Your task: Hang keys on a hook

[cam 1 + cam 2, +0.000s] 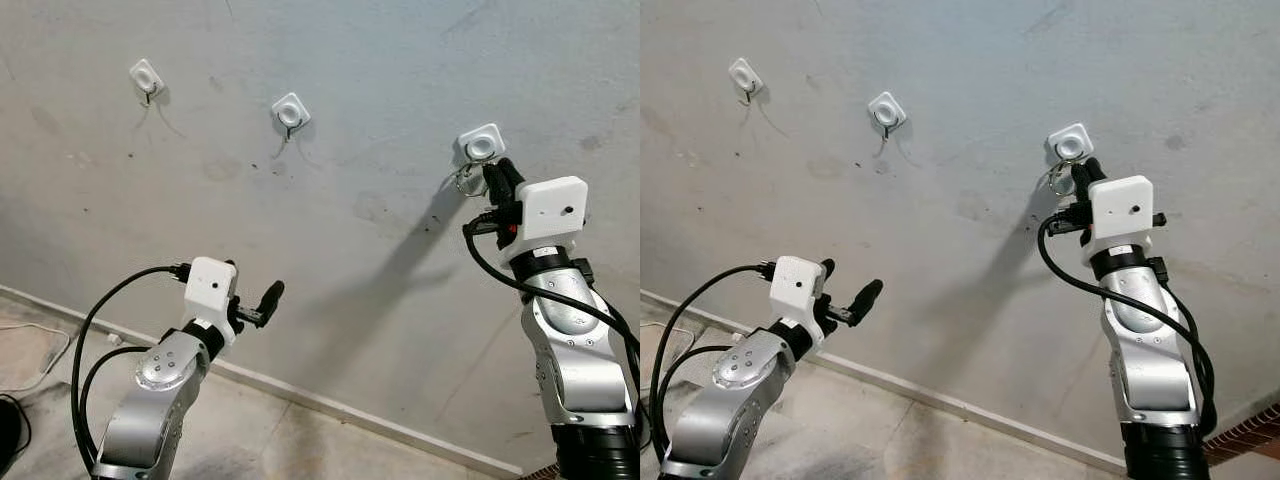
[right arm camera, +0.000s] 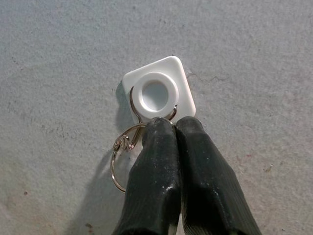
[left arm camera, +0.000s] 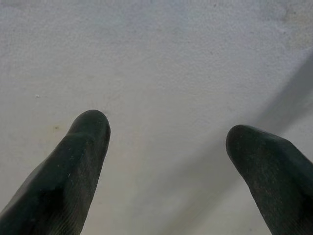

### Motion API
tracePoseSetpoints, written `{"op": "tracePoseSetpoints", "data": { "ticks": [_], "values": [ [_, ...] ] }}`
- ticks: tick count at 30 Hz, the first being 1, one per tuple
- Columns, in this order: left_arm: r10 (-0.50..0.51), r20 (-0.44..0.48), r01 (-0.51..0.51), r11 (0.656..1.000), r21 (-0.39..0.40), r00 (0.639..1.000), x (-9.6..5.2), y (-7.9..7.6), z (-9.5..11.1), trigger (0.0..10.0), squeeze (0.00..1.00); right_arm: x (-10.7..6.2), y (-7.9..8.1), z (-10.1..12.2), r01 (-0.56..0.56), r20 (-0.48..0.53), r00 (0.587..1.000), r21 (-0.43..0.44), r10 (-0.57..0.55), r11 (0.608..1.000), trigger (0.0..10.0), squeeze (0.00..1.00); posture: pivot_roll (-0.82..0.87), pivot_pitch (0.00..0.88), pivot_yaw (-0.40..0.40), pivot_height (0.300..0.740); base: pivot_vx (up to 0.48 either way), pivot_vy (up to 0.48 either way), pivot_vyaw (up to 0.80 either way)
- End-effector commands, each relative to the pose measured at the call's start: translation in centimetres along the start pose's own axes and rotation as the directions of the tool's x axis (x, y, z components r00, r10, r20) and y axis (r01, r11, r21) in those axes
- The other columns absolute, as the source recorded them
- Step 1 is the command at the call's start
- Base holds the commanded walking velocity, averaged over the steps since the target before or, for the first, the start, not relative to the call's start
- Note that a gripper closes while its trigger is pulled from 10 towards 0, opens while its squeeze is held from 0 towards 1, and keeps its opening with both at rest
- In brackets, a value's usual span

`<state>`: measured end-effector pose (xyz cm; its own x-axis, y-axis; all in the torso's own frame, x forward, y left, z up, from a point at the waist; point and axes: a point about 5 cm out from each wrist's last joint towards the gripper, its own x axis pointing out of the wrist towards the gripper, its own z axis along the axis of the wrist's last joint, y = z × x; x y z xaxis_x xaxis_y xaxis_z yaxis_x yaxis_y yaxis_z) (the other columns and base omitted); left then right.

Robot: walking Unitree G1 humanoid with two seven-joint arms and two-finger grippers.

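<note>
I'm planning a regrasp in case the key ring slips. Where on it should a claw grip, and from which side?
Grip the key ring on its free lower loop, the part hanging out from under the white hook beside the right claw. Come straight at the wall from in front, fingers pinching across the wire: the ring seems to lie nearly flat against the wall, so only its thin rim offers purchase.

Hidden behind the pressed-together fingertips of the right gripper (image 2: 173, 128): the near arc of the key ring (image 2: 122, 159) and any keys on it, plus the wire tip of the white hook (image 2: 157, 94); too small to read in the head views.
</note>
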<state>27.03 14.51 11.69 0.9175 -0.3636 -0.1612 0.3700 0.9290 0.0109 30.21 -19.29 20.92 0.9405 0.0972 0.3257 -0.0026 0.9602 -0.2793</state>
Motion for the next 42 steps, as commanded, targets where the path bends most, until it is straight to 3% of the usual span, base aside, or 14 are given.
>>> {"op": "tracePoseSetpoints", "data": {
  "ticks": [1, 7, 10, 23, 24, 30, 42],
  "values": [
    [-0.012, -0.01, 0.012, 1.0, 0.009, 1.0, 0.2, -0.1, -0.1, 10.0, 0.0, 0.2, -0.3, 0.2, 0.021, 0.006, 1.0, 0.006, -0.021, 1.0, 10.0, 0.0, 0.17, 0.0, -0.019, 0.74, 0.0, 0.0, 0.0],
    [-0.012, -0.009, 0.012, 1.0, 0.009, 1.0, 0.2, -0.1, -0.2, 10.0, 0.0, 0.2, 0.3, -0.4, 0.001, -0.034, 0.999, 0.009, -0.001, 1.0, 10.0, 0.0, 0.17, 0.0, -0.021, 0.74, 0.0, 0.0, 0.0],
    [-0.013, -0.007, 0.013, 1.0, 0.011, 1.0, 0.2, 0.0, -0.1, 10.0, 0.0, -0.1, 1.1, -1.7, -0.025, -0.103, 0.994, 0.013, 0.026, 1.0, 10.0, 0.0, 0.17, 0.0, -0.021, 0.74, 0.0, 0.0, 0.0],
    [-0.018, -0.005, 0.018, 1.0, 0.011, 1.0, 0.3, -0.1, -0.1, 10.0, 0.0, -1.0, 2.6, -3.2, -0.015, -0.181, 0.983, 0.062, 0.025, 0.998, 10.0, 0.0, 0.17, 0.0, -0.02, 0.74, 0.0, 0.0, 0.0],
    [-0.018, -0.006, 0.018, 1.0, 0.011, 1.0, 0.3, -0.1, -0.1, 10.0, 0.0, -1.0, 2.6, -3.2, -0.011, -0.183, 0.983, 0.07, 0.024, 0.997, 10.0, 1.0, 0.17, 0.0, -0.02, 0.74, 0.0, 0.0, 0.0],
    [-0.019, -0.005, 0.019, 1.0, 0.01, 1.0, 0.4, -0.2, 0.0, 10.0, 0.0, -0.9, 3.2, -3.0, -0.009, -0.168, 0.985, 0.113, 0.028, 0.994, 10.0, 1.0, 0.17, 0.0, -0.021, 0.74, 0.0, 0.0, 0.0],
    [-0.02, 0.0, 0.02, 1.0, 0.007, 1.0, 0.5, -0.3, 0.0, 10.0, 0.0, -1.7, 3.2, -3.3, 0.036, -0.194, 0.981, 0.107, -0.014, 0.994, 10.0, 1.0, 0.17, 0.0, -0.022, 0.74, 0.0, 0.0, 0.0]
  ]
}}
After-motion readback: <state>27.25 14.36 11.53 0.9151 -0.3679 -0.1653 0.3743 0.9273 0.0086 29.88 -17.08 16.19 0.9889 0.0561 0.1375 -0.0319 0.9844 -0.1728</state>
